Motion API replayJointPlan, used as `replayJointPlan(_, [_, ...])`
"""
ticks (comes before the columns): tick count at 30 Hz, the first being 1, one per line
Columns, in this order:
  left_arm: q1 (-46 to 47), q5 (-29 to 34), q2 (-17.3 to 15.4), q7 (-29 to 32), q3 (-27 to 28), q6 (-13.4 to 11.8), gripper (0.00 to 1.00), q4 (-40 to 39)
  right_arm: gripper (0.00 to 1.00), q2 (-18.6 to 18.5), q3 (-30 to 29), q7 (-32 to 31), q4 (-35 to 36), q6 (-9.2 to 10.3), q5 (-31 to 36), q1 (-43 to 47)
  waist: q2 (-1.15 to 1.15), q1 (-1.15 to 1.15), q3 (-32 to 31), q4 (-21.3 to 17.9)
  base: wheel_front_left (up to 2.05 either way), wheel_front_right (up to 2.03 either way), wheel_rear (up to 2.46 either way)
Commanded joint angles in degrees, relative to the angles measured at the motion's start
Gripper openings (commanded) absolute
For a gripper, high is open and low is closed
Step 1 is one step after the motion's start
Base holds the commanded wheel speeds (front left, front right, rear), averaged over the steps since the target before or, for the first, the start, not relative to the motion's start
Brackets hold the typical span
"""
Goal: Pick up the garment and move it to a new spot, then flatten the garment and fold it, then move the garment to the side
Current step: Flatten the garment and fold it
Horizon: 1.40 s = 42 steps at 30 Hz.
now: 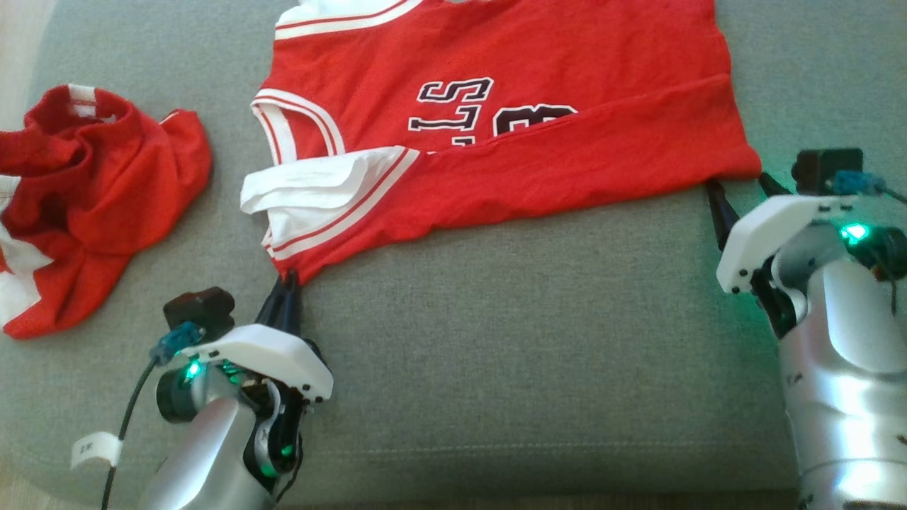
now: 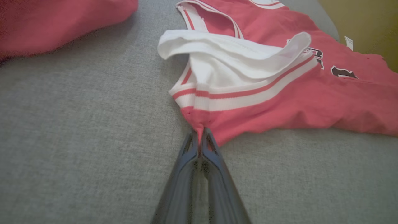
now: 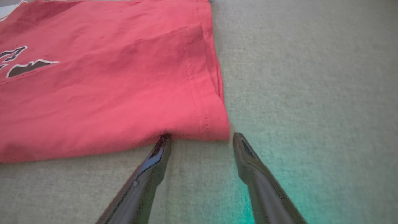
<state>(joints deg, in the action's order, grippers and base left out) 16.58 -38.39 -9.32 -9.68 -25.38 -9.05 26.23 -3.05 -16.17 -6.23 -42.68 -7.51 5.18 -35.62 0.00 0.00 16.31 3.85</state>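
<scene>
A red jersey [image 1: 496,127] with white trim and dark lettering lies spread on the grey cushion, its near edge folded over itself. My left gripper [image 1: 289,282] is shut on the jersey's near left corner, beside the white armhole trim [image 2: 236,93]; in the left wrist view the red cloth [image 2: 279,105] is pinched at the left gripper [image 2: 200,135]. My right gripper [image 1: 740,185] stands open at the jersey's near right corner. In the right wrist view the right gripper [image 3: 200,138] straddles the hem corner [image 3: 214,130] of the jersey [image 3: 108,93], just short of it.
A second red and white garment [image 1: 85,198] lies crumpled at the left of the grey cushion [image 1: 531,319], also seen as a red heap [image 2: 62,21] in the left wrist view. The cushion's front edge runs beneath my forearms.
</scene>
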Motion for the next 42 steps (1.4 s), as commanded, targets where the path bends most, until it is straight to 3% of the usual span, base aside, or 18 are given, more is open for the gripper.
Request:
replayJointPlan(1, [0.24, 0.49, -1.36, -0.64, 1.37, 0.00, 0.00, -1.50, 1.00, 0.17, 1.06, 0.37, 1.04, 0.02, 0.73, -2.53, 0.00, 0.00, -0.10, 0.21, 0.00, 0.00, 0.00])
replayJointPlan(7, [0.25, 0.47, -1.20, -0.77, 0.70, 0.47, 0.00, -1.23, 1.00, 0.17, -0.80, 1.30, -3.13, 0.02, 5.49, -5.13, 0.00, 0.00, -0.36, 1.25, 0.00, 0.00, 0.00])
replayJointPlan(8, [0.25, 0.45, -1.26, -0.80, 0.65, 0.54, 0.00, -1.12, 0.92, 0.17, -0.92, 1.24, -3.79, 0.02, 6.11, -5.39, 0.00, 0.00, -0.42, 1.37, 0.00, 0.00, 0.00])
replayJointPlan(10, [0.24, 0.46, -1.37, -0.86, 0.58, 0.57, 0.00, -0.93, 0.01, 0.17, -1.17, 1.23, -4.91, 0.02, 7.04, -5.67, 0.00, 0.00, -0.58, 1.56, 0.00, 0.00, 0.00])
replayJointPlan(17, [0.13, 0.67, -2.47, -1.68, 0.70, 0.91, 0.00, -1.38, 0.00, 0.17, -2.50, 2.74, -3.62, 0.02, 8.91, -3.49, 0.00, 0.00, -1.21, 0.87, 0.00, 0.00, 0.00])
replayJointPlan(24, [-2.95, 0.19, -4.99, -1.73, 1.22, 1.26, 0.00, -4.49, 0.00, 0.17, -1.03, 3.52, 1.68, 0.02, 5.90, 1.77, 0.00, 0.00, -1.90, -2.13, 0.00, 0.00, 0.00])
replayJointPlan(33, [-9.84, 0.11, -8.56, 0.77, 1.07, -0.97, 0.00, -12.22, 0.00, 0.17, 0.01, -2.25, 16.76, 0.02, 3.64, 13.41, 0.00, 0.00, -2.90, -3.49, 0.00, 0.00, 0.00])
replayJointPlan(42, [-16.53, 0.95, -11.94, 5.23, -0.45, -4.05, 0.00, -21.28, 0.00, 0.17, -2.21, -11.53, 33.01, 0.02, 1.18, 26.15, 0.00, 0.00, -3.36, -2.25, 0.00, 0.00, 0.00])
